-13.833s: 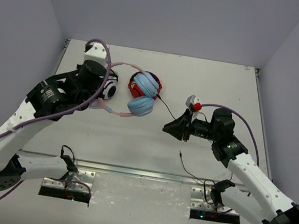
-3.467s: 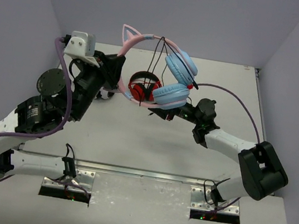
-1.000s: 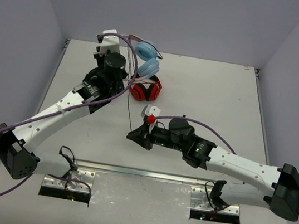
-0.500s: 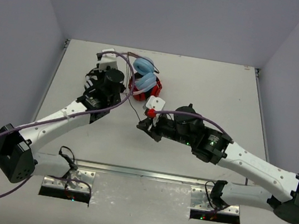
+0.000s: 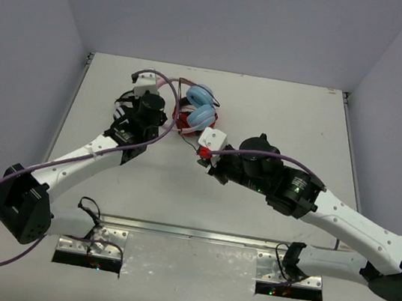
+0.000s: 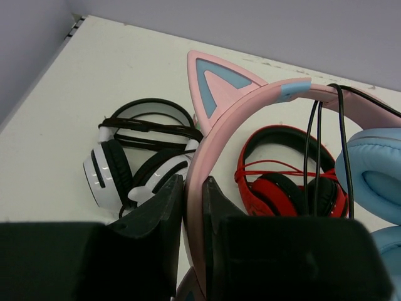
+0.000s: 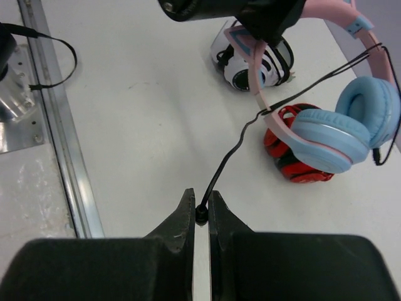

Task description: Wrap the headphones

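The cat-ear headphones (image 6: 216,88) hang in the left gripper (image 6: 193,191), just above the red-and-black headphones (image 6: 282,185) lying on the white table (image 5: 291,107). The left jaws are pressed tight on the pink headband, a little below one pointed ear. The two light blue earcups (image 7: 341,135) hang together and cover part of the red pair.

The thin black cable (image 7: 230,153) is looped in several strands over the top of the headband, beside its small blue section. From there one strand runs down past the red-and-black headphones to the right gripper (image 7: 200,204). The right jaws are nearly closed and pinch the cable close to its end, high over the table on the near side of the red pair, between it and the metal rail (image 7: 62,157) at the table's edge. The strand has a slack kink in it.

The black-and-white headphones (image 6: 135,160) lie folded on the table, just to the left of the red pair and under the left arm.
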Motion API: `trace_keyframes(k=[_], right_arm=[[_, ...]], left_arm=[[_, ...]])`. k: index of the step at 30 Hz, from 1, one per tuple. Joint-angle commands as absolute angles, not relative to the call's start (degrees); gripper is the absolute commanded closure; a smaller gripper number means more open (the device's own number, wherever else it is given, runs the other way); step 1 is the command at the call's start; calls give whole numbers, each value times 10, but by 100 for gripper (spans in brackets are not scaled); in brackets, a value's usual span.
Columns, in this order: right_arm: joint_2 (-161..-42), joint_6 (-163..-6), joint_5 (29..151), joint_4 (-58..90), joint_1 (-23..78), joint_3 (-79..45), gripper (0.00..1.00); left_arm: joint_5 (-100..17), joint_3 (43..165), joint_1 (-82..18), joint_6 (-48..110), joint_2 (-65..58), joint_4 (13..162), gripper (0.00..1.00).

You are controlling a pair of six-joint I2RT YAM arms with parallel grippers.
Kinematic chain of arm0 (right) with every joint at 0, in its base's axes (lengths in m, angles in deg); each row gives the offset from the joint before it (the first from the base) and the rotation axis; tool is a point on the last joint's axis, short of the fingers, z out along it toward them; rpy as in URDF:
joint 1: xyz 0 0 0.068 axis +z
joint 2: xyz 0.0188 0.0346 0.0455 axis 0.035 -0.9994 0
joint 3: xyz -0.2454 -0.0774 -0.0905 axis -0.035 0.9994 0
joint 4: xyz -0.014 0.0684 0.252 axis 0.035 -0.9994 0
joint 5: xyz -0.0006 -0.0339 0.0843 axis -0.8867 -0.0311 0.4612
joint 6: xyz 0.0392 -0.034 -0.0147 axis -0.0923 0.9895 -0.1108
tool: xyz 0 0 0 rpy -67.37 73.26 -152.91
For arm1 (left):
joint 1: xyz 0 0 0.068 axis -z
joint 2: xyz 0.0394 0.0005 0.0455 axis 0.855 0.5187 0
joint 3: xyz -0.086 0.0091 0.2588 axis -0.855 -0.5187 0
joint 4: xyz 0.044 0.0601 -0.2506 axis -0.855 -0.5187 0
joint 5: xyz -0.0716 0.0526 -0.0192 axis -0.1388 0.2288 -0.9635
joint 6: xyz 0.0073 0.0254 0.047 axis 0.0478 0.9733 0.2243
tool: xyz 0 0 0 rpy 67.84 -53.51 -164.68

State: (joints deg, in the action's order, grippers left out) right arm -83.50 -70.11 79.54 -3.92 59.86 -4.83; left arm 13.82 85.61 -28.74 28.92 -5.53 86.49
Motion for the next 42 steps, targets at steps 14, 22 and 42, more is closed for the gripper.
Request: trace_keyframes(k=[14,22,42], right_arm=[[-965,-562,761,-84,492,-228,99],[-996,-553,770,-46,432,-216,99],[-956,-555,891,-1,369,-130,99]], left_arm=[[66,648,-163,341,-234,1026,99],[16,600,-110,337,-326,979,100],[-35,738,0,327,-414,790,100]])
